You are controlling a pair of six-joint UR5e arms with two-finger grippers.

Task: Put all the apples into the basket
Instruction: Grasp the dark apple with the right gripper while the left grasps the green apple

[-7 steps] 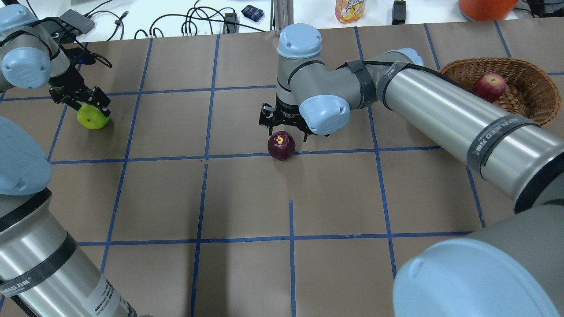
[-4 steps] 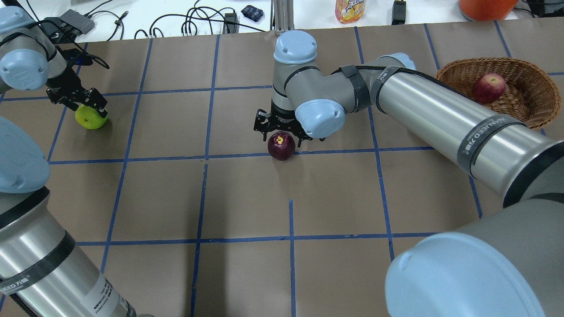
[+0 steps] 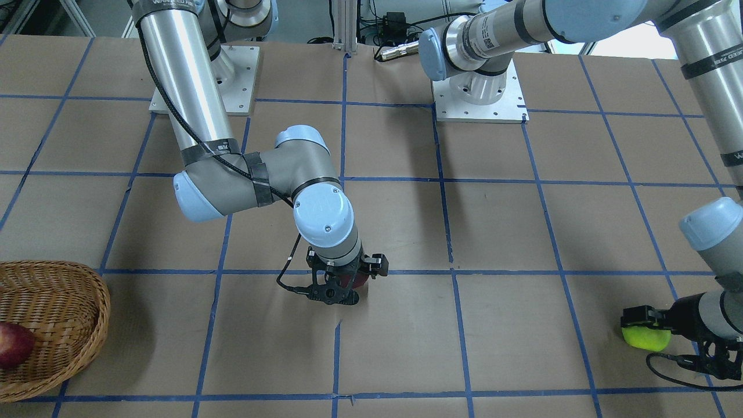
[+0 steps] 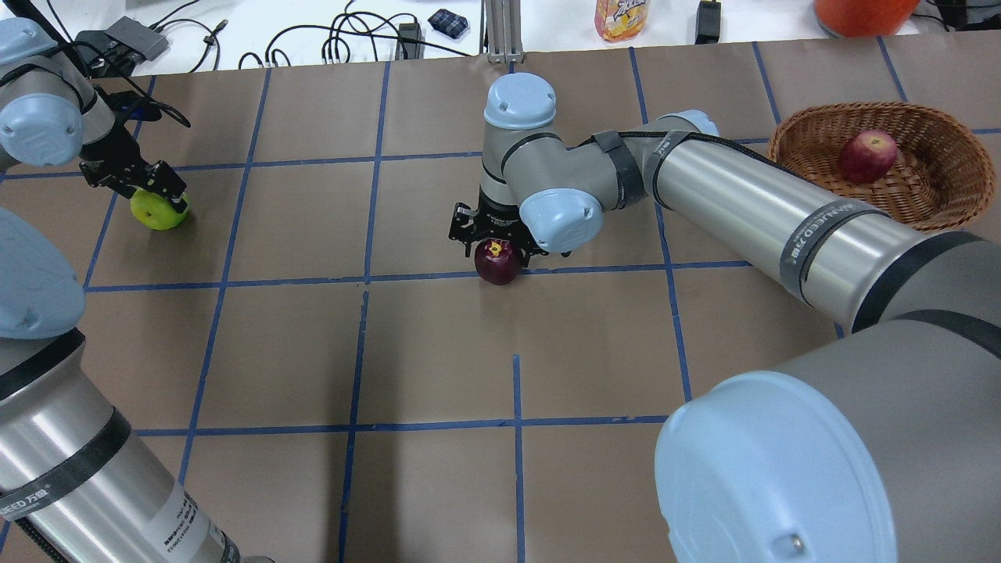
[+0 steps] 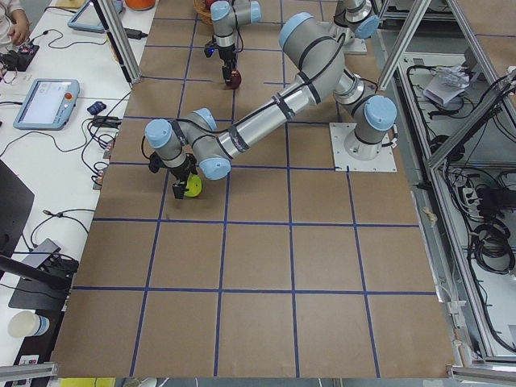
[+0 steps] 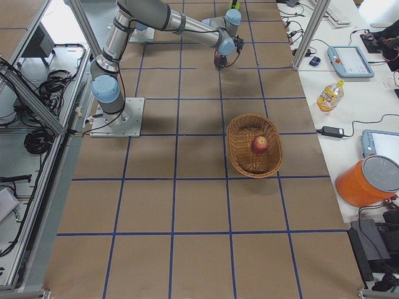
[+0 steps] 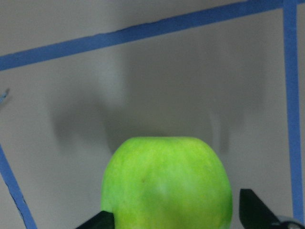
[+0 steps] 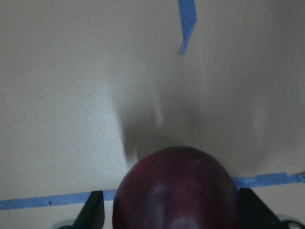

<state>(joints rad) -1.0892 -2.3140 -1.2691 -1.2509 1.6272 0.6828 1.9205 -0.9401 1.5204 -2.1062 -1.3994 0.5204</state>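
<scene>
At the centre of the brown paper-covered table with blue tape grid [image 4: 438, 352]: dark purple-maroon round apple [image 4: 499, 266], resting on the paper beside a tape line, well apart from the basket. Right two-finger gripper [image 4: 497, 244] lowered around it within the last second, from a hover just behind the fruit to a straddling pose. Black fingers [image 8: 93, 212] spread wide to either side in the right wrist view, with a sliver of gap, not yet pinching.

On the robot's left, toward the table's far edge: bright green round apple [image 4: 159, 213], likewise on the paper. Left two-finger gripper [image 4: 156, 194] held nearly still over it in the same interval. Fingers [image 7: 255, 210] flanking the fruit, apart, no squeeze evident.

On the robot's right: oval light-brown woven wicker basket [image 4: 938, 188], with the red round apple [image 4: 866, 155] lying inside.

Meaning for the task, as a judgement: approach complete on both sides, closing and lifting next; one of three apples delivered, two outstanding.

Orientation: maroon apple with yellow-marked stem end up, core axis thus near vertical; no true long axis in so round a body. Green apple with stem end largely hidden beneath the gripper, core axis not determinable; smooth rounded flank toward the left wrist camera.
</scene>
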